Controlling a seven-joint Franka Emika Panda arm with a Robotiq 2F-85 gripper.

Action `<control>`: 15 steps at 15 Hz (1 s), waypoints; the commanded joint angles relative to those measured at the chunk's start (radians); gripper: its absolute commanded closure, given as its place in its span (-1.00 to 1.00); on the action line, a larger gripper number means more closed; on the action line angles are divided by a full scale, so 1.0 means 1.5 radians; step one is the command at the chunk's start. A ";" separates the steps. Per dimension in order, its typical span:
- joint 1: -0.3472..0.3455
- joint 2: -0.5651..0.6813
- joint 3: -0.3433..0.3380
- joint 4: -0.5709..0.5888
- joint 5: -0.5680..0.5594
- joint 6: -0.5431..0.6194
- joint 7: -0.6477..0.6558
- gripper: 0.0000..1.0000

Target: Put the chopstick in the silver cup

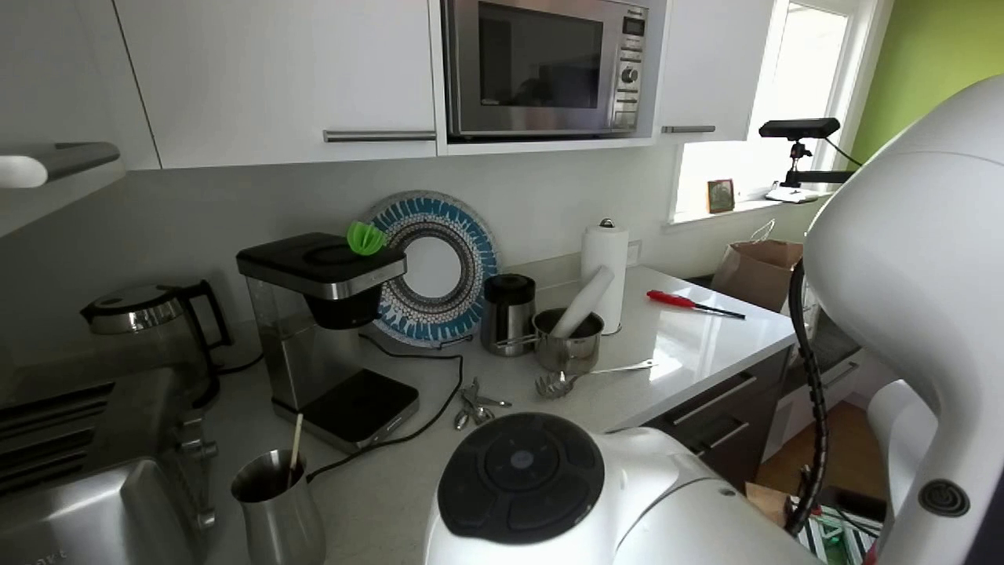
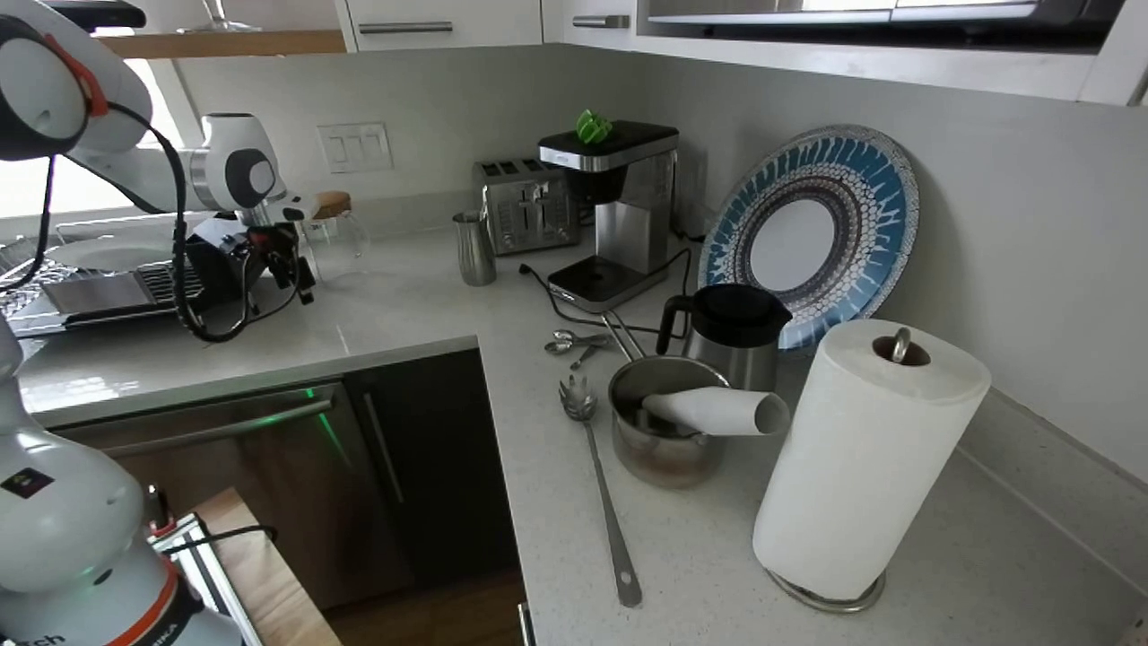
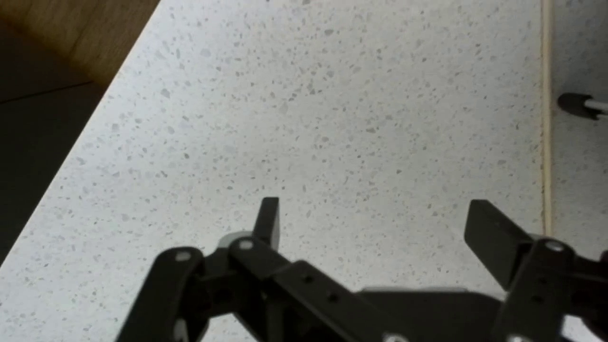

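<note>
In an exterior view, between 7 and 8 o'clock: upright silver metal cup (image 1: 286,526), thin pale stick (image 1: 297,435) rising from its mouth. In the wrist view: black gripper (image 3: 374,219) at 6 o'clock, jaws spread wide over speckled white tabletop (image 3: 332,109); long pale wooden chopstick (image 3: 546,118) lying flat between 2 and 3 o'clock, outside the jaws.

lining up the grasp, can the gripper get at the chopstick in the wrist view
Probably yes, after a sideways shift: the gripper is open, but the chopstick lies outside its fingers, mostly uncovered.
</note>
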 commanded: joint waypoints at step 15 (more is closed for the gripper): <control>0.058 0.179 -0.023 0.160 0.143 0.017 -0.036 -1.00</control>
